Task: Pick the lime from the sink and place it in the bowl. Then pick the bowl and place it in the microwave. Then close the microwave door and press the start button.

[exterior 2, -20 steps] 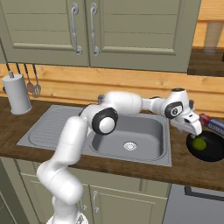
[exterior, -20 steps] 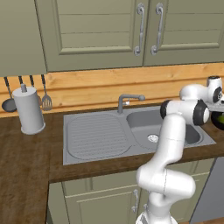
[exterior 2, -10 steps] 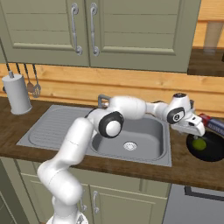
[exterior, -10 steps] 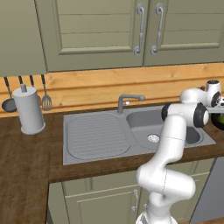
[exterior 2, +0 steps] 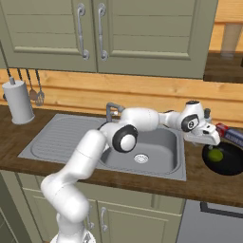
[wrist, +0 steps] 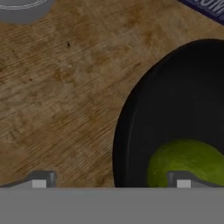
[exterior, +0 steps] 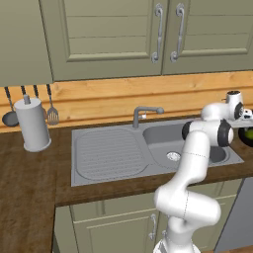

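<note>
White lettering is seen on a purple-blue package at the top right of the hand view, but it is cut off and cannot be read. In the right base view the same package is shown as a long purple box with a red end, lying on the wooden counter just behind the bowl.

The lime is seen in the hand view as a smooth, round, yellow-green fruit lying inside the black bowl, near its rim. In the right base view the lime is shown as a small green ball resting in the bowl, which stands on the counter to the right of the sink.

The gripper is held with its jaws wide apart and nothing between them; one fingertip is seen over the bare wood, the other over the lime. In the right base view the gripper is hung just above the bowl's left edge.

In the left base view only a sliver of the bowl is shown at the right edge, while the sink, its grey tap, a paper towel roll and hanging utensils are laid out plainly.
</note>
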### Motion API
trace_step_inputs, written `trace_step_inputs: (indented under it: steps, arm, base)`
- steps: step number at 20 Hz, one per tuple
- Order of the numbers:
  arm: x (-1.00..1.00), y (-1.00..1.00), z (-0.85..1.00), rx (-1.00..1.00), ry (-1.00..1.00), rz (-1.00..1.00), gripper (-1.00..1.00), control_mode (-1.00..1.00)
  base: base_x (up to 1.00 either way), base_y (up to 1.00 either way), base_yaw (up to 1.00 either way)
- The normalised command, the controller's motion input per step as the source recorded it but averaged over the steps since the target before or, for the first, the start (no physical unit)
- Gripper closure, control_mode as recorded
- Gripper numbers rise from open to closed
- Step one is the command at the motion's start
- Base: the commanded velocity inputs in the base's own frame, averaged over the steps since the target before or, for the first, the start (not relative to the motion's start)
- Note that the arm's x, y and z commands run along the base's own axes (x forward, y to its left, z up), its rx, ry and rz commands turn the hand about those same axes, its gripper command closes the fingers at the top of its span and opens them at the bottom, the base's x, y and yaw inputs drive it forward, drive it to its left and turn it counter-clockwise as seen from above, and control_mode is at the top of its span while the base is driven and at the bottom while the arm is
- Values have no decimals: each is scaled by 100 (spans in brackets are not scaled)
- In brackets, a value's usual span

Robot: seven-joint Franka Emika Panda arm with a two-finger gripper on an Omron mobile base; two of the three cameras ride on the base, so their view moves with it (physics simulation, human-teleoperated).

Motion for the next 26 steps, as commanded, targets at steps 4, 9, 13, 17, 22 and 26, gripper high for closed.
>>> trace_step_inputs:
  steps: [4,9,13,17,22,26]
  arm:
    - [0,0,-20,0,6,0,-100,-100]
    - [0,-2,-26,0,6,0,-100,-100]
    - [-5,-10,-26,0,4,0,-100,-100]
    - [-16,-16,-24,0,1,0,-100,-100]
    - [-37,-33,-12,0,0,0,-100,-100]
    - [-23,-21,-26,0,2,0,-100,-100]
  base:
    - [0,0,0]
    - [0,0,0]
    - [0,0,0]
    - [0,0,0]
    - [0,0,0]
    - [0,0,0]
